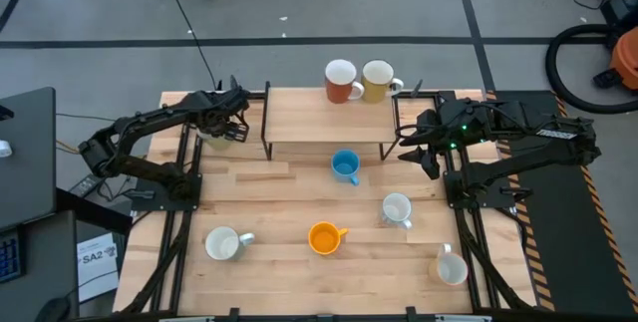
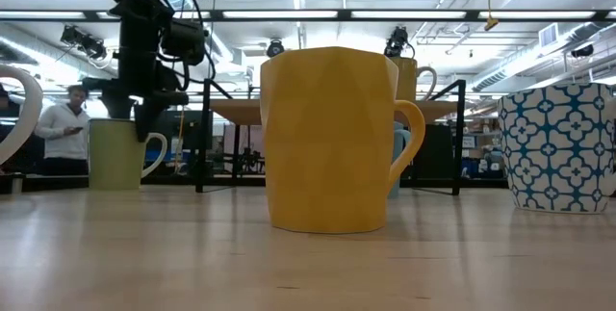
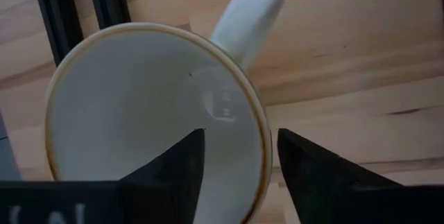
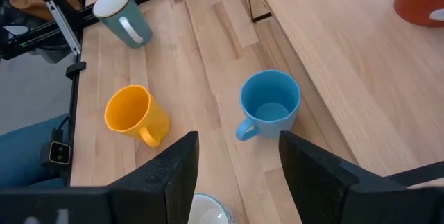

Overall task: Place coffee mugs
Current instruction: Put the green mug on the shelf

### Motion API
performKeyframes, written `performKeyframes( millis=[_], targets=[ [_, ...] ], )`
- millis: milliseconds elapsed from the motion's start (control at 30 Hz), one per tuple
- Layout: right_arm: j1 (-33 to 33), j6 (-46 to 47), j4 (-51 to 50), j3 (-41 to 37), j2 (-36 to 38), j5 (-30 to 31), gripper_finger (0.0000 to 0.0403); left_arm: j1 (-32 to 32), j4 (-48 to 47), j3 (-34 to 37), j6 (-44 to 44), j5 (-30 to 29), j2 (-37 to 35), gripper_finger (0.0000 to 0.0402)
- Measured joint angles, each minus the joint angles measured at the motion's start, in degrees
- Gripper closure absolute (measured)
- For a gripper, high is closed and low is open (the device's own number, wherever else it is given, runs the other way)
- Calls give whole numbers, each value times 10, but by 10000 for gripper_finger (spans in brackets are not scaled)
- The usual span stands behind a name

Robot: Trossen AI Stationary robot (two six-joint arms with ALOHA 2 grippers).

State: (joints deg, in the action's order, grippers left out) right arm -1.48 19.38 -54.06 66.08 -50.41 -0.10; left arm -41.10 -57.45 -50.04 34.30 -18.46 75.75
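Cream mug (image 3: 152, 120): counter 10 o'clock, left gripper (image 3: 236, 175) fingers parted astride rim, not clamped. Right gripper (image 4: 236, 175): 3 o'clock, spread wide, empty, right of blue mug (image 4: 269, 105).

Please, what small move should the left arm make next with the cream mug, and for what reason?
Probably lower the left tool a little and close on the cream mug's rim. The open fingers straddle the rim beside the handle, one inside and one outside, and no grip shows yet. The right tool waits open to the right of the blue mug.
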Motion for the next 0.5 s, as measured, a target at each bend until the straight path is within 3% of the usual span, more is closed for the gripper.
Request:
performKeyframes(
  millis=[500],
  targets=[
    [0, 0, 0, 0, 0, 0, 197, 0, 0, 0, -35, -9, 0, 367]
  ],
)
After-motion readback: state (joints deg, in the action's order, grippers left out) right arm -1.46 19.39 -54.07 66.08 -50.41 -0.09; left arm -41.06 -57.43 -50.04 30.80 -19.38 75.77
